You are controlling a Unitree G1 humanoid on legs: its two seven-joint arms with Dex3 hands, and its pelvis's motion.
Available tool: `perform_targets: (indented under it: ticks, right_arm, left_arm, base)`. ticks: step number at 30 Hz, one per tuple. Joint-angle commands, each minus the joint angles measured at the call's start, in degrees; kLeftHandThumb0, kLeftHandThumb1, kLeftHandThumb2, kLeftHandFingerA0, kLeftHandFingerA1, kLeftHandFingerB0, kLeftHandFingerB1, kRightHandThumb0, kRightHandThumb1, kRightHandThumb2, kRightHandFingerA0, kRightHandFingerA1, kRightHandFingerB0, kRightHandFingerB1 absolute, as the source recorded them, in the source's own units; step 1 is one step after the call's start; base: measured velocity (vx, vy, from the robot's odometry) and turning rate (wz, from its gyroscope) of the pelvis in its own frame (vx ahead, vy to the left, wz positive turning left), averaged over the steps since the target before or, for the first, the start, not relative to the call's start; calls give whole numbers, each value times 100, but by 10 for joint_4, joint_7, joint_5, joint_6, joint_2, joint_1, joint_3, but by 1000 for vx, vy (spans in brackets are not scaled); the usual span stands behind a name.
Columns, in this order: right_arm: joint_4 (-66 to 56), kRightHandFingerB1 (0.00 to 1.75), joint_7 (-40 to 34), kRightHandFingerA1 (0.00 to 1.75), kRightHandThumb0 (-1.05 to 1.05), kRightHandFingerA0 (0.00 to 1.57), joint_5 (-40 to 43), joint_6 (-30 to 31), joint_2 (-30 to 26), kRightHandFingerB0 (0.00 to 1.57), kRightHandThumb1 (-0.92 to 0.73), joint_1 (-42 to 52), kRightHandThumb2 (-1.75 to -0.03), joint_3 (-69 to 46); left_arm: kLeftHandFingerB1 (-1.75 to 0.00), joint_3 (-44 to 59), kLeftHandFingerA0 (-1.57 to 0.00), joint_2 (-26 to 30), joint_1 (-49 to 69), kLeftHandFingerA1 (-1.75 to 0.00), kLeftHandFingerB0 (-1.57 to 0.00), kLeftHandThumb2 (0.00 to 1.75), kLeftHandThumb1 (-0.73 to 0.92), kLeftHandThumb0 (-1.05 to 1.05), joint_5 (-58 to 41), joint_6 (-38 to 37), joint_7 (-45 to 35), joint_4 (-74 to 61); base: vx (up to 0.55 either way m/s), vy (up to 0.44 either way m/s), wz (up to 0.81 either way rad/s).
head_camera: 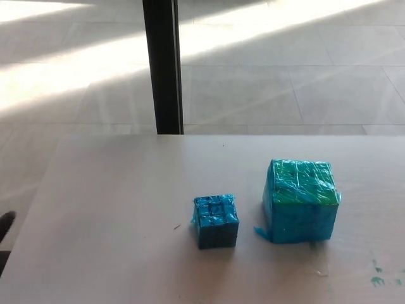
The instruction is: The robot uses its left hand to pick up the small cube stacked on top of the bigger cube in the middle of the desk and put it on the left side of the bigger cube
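Observation:
The small blue cube (216, 221) rests on the desk (114, 209), just left of the bigger cube (300, 201), with a narrow gap between them. The bigger cube is wrapped in blue film and has a green top. Nothing lies on top of it. Only a dark sliver of my left hand (5, 223) shows at the picture's left edge, far from both cubes and just outside the desk's left edge. Whether it is open or shut does not show. My right hand does not appear.
A black vertical post (162, 63) stands behind the desk's far edge, over a sunlit tiled floor. Small green paint marks (378, 273) dot the desk at the lower right.

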Motion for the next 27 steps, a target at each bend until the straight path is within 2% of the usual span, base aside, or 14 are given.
perform_targets:
  ticks: [1,2,12,13,14,15,16,18,19,21,22,23,24,27]
  right_arm:
    - [6,36,-3,53,-46,53,-3,0,-18,43,-68,15,-60,-1]
    - [12,51,-4,62,-50,50,-5,-15,-19,36,-55,16,-89,0]
    - [30,52,-6,64,-51,50,-3,-22,-13,37,-53,9,-89,0]
    - [30,36,-4,53,-46,53,-2,-19,-13,43,-67,8,-60,0]
    - [30,36,-4,53,-46,53,-2,-18,-13,43,-67,8,-60,0]
    - [18,52,-1,64,-50,50,3,-20,-13,37,-54,14,-89,-5]
    - [18,37,-1,53,-48,55,5,-23,-13,44,-68,13,-60,-7]
    - [16,36,-4,54,-46,55,4,-12,-13,45,-68,6,-60,-6]
    - [23,51,-8,63,-52,51,1,-19,-12,37,-54,3,-89,-4]
    - [33,51,-6,64,-53,50,1,-23,-10,37,-54,-2,-90,-4]
    - [11,36,-3,54,-48,52,4,-20,-11,43,-68,8,-61,-4]
    - [13,36,-5,55,-48,54,3,-19,-11,44,-69,8,-60,-4]
    - [14,52,-3,65,-52,50,2,-21,-11,36,-55,8,-91,-3]
    - [17,52,-8,63,-51,51,0,-20,-10,37,-55,7,-90,-2]
  left_arm:
    - [0,108,0,38,91,-17,0,103,63,-101,-100,-58,63,67]
    - [0,116,0,40,99,-14,0,105,64,-102,-104,-49,58,75]
    - [0,203,0,-10,135,-13,0,99,69,-101,-210,-70,0,187]
    - [0,199,0,-15,135,-13,0,100,69,-101,-205,-66,1,200]
    - [0,198,0,-19,135,-13,0,100,69,-101,-205,-67,1,209]
    - [0,160,0,-19,136,-15,0,106,75,-105,-178,-49,-34,234]
    - [0,146,0,-16,129,-17,0,106,76,-105,-173,-44,-54,251]
    - [0,135,0,-12,123,-18,0,105,75,-105,-181,-41,-76,263]
    - [0,131,0,-11,123,-18,0,106,75,-105,-185,-45,-83,265]
    - [0,130,0,-11,124,-18,0,104,74,-105,-199,-50,-96,267]
    - [0,122,0,-11,122,-19,0,104,74,-105,-198,-53,-95,272]
    - [-4,115,0,-9,123,-22,0,106,75,-105,-195,-56,-94,276]
    - [-17,102,0,-5,127,-30,0,109,71,-93,-186,-67,-99,279]
    - [-12,104,0,0,125,-24,0,107,72,-100,-214,-64,-113,290]
  base:
    - [0,0,0]
    - [0,0,0]
    - [0,0,1]
    - [0,0,0]
    - [0,0,0]
    - [0,0,0]
    - [0,0,0]
    - [0,0,0]
    - [0,0,0]
    - [0,0,0]
    - [0,0,0]
    - [0,0,0]
    - [0,0,0]
    - [0,0,0]
